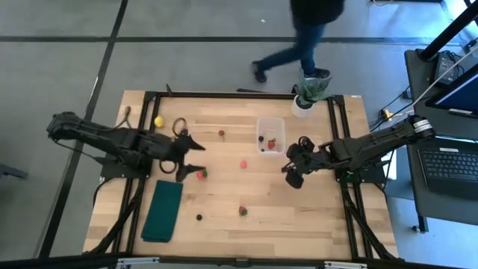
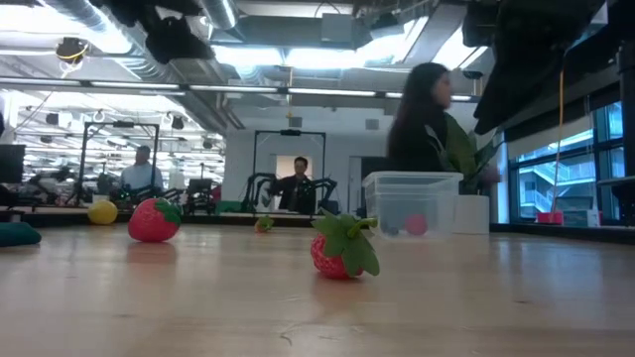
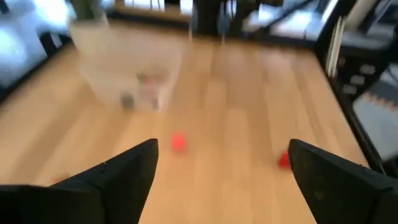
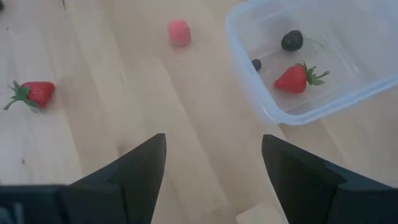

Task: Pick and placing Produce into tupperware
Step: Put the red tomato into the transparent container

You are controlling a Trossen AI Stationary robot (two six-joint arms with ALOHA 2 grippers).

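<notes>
Left gripper (image 1: 196, 158): my dark matte fingers stood wide apart and empty, over the pale wooden table (image 1: 224, 224), beside a red strawberry piece with a green top (image 1: 202, 173).
Folded dark green cloth (image 1: 163, 211): soft and rectangular, near the front left edge.
Small yellow round piece (image 1: 158, 121): far left, behind my arm.
Small pink blunt piece (image 4: 179, 32): mid-table, between my two grippers.
Clear rounded-corner plastic tub (image 4: 252, 87): translucent, right of centre; inside lay a red strawberry piece (image 4: 297, 78) and two dark berries (image 4: 292, 40), blurred in my left wrist view.
Right gripper (image 1: 293, 172): fingers spread wide, holding nothing, just in front of the tub.
</notes>
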